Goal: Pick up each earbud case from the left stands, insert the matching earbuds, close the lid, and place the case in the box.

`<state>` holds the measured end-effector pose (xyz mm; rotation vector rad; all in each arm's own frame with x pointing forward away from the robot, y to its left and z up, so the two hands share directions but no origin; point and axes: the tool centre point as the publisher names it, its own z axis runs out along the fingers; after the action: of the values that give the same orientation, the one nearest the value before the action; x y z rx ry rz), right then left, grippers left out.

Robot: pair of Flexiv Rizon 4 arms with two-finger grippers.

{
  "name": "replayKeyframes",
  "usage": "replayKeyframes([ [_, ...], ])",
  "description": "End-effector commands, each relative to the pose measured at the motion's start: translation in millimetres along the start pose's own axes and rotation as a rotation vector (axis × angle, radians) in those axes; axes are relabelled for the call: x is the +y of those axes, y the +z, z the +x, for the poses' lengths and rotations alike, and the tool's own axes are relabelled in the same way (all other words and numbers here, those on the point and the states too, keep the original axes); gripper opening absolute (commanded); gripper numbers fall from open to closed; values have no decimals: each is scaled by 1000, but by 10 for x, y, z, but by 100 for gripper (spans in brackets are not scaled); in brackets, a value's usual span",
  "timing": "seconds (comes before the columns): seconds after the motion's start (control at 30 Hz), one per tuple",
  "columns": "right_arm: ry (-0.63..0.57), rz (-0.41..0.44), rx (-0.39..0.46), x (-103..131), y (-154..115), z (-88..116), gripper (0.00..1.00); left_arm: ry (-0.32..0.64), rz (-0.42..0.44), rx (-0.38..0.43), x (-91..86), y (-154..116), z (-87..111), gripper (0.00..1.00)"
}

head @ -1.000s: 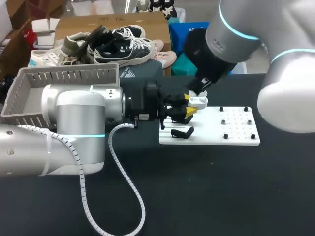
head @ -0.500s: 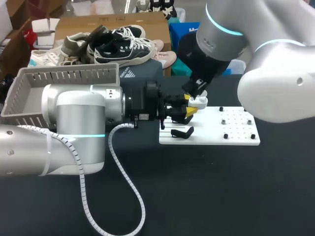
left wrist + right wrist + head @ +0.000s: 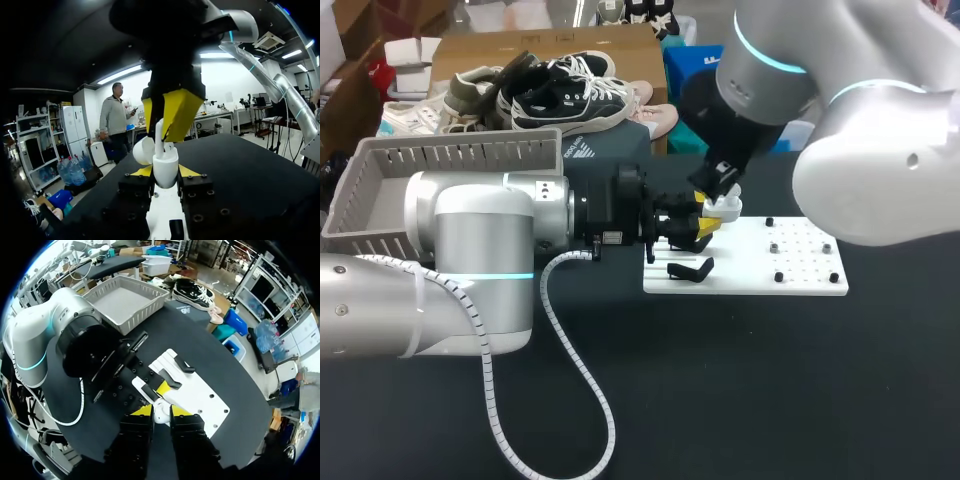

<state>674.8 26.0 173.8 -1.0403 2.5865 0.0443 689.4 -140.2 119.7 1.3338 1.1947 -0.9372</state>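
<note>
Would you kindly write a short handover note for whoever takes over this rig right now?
Left gripper: shut on the white earbud case, lid open, held over the left end of the white board.
Right gripper: shut on an earbud, right at the open case's mouth.
Grey basket: at the table's left, no case visible in it.
Done: case off its stand and opened.
Left: seat the earbuds, close the lid, put the case in the basket.
</note>
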Motion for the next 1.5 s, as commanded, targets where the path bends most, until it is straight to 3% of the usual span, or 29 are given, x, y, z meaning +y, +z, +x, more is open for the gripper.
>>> replayKeyframes([
  [0.03, 5, 5, 0, 1, 14, 16, 0, 2, -2, -3, -3, 0, 8, 0],
  [0.9, 12, -11, 15, 4, 127, 10, 0, 2, -2, -3, -3, 0, 8, 0],
  [1.03, 9, -10, 16, 11, 134, 12, 17, 2, -2, -3, -3, 0, 8, 0],
  [1.33, 8, -10, 12, 14, 124, 21, 30, 2, -2, -3, -3, 0, 8, 0],
  [1.5, 6, -8, 13, 17, 121, 21, 31, 2, -2, -3, -3, 0, 8, 0],
])
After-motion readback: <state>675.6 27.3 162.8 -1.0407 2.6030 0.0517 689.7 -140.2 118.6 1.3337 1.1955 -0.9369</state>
